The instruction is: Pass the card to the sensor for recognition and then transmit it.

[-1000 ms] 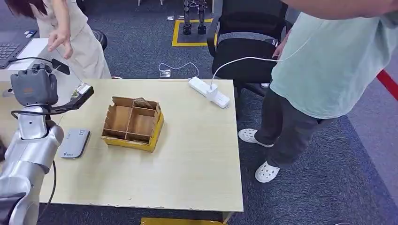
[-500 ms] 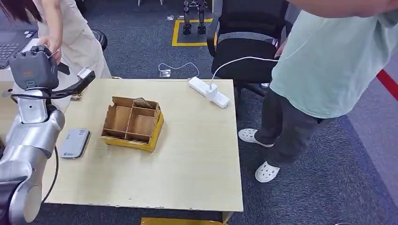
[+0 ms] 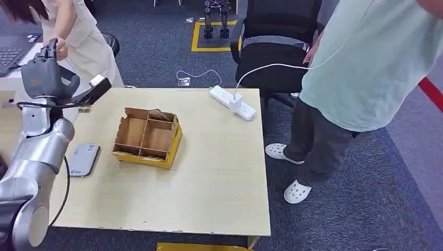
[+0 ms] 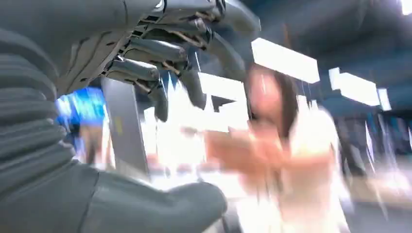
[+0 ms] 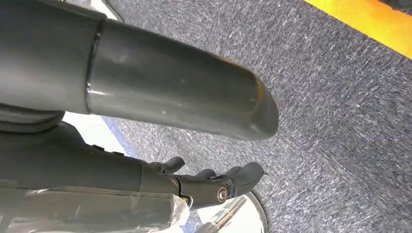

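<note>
Handing off, you kept the left hand [image 3: 44, 76] high at the far left, past the table [image 3: 219, 172] edge; whether its fingers pinched the card I couldn't tell. The wrist was moving near the person's hand [image 3: 58, 44]. Since a second ago, the hand had risen no more than the sensor's error.

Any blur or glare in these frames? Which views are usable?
Head view: sharp, evenly lit, left hand and table clear. Left wrist view: heavy motion blur, person smeared, ceiling lights blown out. Right wrist view: carpet crisp, no glare.
</note>
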Controlling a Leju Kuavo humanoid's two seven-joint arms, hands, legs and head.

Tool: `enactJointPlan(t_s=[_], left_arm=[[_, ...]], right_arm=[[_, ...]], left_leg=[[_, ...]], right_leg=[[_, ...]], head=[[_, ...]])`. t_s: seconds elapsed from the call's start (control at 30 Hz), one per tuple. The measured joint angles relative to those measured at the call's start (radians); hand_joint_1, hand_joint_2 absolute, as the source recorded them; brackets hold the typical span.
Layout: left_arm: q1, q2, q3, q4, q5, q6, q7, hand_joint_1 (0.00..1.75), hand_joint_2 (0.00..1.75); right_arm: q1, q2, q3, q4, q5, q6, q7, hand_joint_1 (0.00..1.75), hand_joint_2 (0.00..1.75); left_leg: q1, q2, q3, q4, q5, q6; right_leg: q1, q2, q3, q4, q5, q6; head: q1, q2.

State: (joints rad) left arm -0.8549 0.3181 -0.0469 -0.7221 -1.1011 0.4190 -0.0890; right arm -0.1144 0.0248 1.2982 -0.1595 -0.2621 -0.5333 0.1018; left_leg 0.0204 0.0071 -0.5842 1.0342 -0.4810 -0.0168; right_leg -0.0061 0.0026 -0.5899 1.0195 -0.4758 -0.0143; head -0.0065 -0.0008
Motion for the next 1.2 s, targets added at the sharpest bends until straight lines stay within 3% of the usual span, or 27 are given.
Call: enactJointPlan(t_s=[0.1, 0.17, 0.2, 0.27, 0.37, 0.4, 0.47, 0.6, 0.77, 1.03, 1.1, 1.2], left_arm=[[0.016, 0.017, -0.028, -0.037, 0.161, -0.244, -0.067, 0.0, 1.75], [0.026, 0.052, -0.064, -0.083, 0.255, -0.394, -0.091, 0.0, 1.75], [0.032, 0.067, -0.078, -0.103, 0.286, -0.441, -0.099, 0.0, 1.75], [0.038, 0.14, -0.127, -0.174, 0.396, -0.623, -0.155, 0.0, 1.75], [0.05, 0.281, -0.197, -0.285, 0.565, -0.809, -0.194, 0.0, 1.75], [0.05, 0.306, -0.22, -0.32, 0.62, -0.853, -0.195, 0.0, 1.75], [0.066, 0.423, -0.273, -0.425, 0.721, -0.913, -0.184, 0.0, 1.75], [0.089, 0.606, -0.377, -0.659, 0.852, -0.919, -0.172, 0.0, 1.75], [0.165, 0.753, -0.479, -0.862, 0.801, -0.862, -0.146, 0.0, 1.75], [0.224, 0.828, -0.565, -0.974, 0.753, -0.823, -0.136, 0.0, 1.75], [0.245, 0.828, -0.577, -0.984, 0.72, -0.776, -0.141, 0.0, 1.75], [0.313, 0.798, -0.594, -0.984, 0.598, -0.645, -0.125, 0.0, 1.75]], right_arm=[[0.006, 0.0, 0.0, 0.001, -0.005, -0.003, -0.002, 0.0, 0.0], [0.011, -0.001, 0.0, 0.002, -0.008, -0.004, -0.011, 0.0, 0.0], [0.013, -0.001, 0.0, 0.002, -0.011, -0.004, -0.014, 0.0, 0.0], [0.017, -0.003, 0.0, 0.003, -0.013, -0.006, -0.02, 0.0, 0.0], [0.023, -0.008, 0.0, 0.003, -0.016, -0.009, -0.03, 0.0, 0.0], [0.026, -0.011, 0.0, 0.004, -0.016, -0.009, -0.032, 0.0, 0.0], [0.026, -0.013, 0.0, 0.007, -0.016, -0.009, -0.034, 0.0, 0.0], [0.028, -0.016, 0.0, 0.008, -0.022, -0.011, -0.037, 0.0, 0.0], [0.019, -0.016, -0.001, 0.008, -0.028, -0.018, -0.043, 0.0, 0.0], [0.015, -0.016, -0.001, 0.008, -0.026, -0.018, -0.042, 0.0, 0.0], [0.015, -0.016, -0.001, 0.008, -0.026, -0.018, -0.042, 0.0, 0.0], [0.014, -0.016, -0.001, 0.008, -0.026, -0.017, -0.033, 0.0, 0.0]], left_leg=[[0.0, 0.0, 0.0, 0.0, 0.0, 0.0], [0.0, 0.001, 0.0, 0.0, 0.0, 0.0], [0.0, 0.003, -0.001, 0.0, 0.0, 0.0], [0.001, 0.004, -0.002, -0.001, 0.0, -0.001], [0.001, 0.009, -0.003, -0.001, -0.001, -0.002], [0.001, 0.009, -0.004, -0.001, -0.001, -0.002], [0.002, 0.01, -0.004, -0.001, -0.001, -0.002], [0.002, 0.011, -0.005, -0.001, -0.001, -0.002], [0.002, 0.01, -0.005, -0.001, -0.002, -0.002], [0.002, 0.01, -0.005, -0.001, -0.001, -0.002], [0.002, 0.01, -0.005, -0.001, -0.001, -0.002], [0.001, 0.01, -0.004, -0.001, -0.001, -0.002]], right_leg=[[0.0, 0.001, 0.0, 0.0, 0.0, 0.0], [0.001, 0.002, -0.001, 0.001, 0.0, 0.0], [0.001, 0.004, -0.001, 0.001, 0.0, 0.0], [0.001, 0.004, -0.003, 0.003, 0.0, 0.0], [0.001, 0.009, -0.006, 0.003, 0.0, -0.001], [0.001, 0.009, -0.006, 0.003, -0.001, -0.001], [0.002, 0.009, -0.007, 0.003, 0.0, -0.002], [0.002, 0.01, -0.008, 0.002, 0.0, -0.002], [0.002, 0.009, -0.008, 0.002, 0.0, -0.002], [0.002, 0.008, -0.008, 0.002, 0.0, -0.003], [0.002, 0.008, -0.008, 0.002, 0.0, -0.003], [0.001, 0.008, -0.008, 0.002, 0.0, -0.003]], head=[[0.0, 0.0], [0.0, 0.0], [0.0, 0.0], [0.001, 0.0], [-0.002, 0.0], [-0.002, 0.0], [-0.001, 0.0], [-0.002, 0.0], [-0.002, 0.0], [-0.002, 0.0], [-0.002, 0.0], [-0.002, 0.0]])
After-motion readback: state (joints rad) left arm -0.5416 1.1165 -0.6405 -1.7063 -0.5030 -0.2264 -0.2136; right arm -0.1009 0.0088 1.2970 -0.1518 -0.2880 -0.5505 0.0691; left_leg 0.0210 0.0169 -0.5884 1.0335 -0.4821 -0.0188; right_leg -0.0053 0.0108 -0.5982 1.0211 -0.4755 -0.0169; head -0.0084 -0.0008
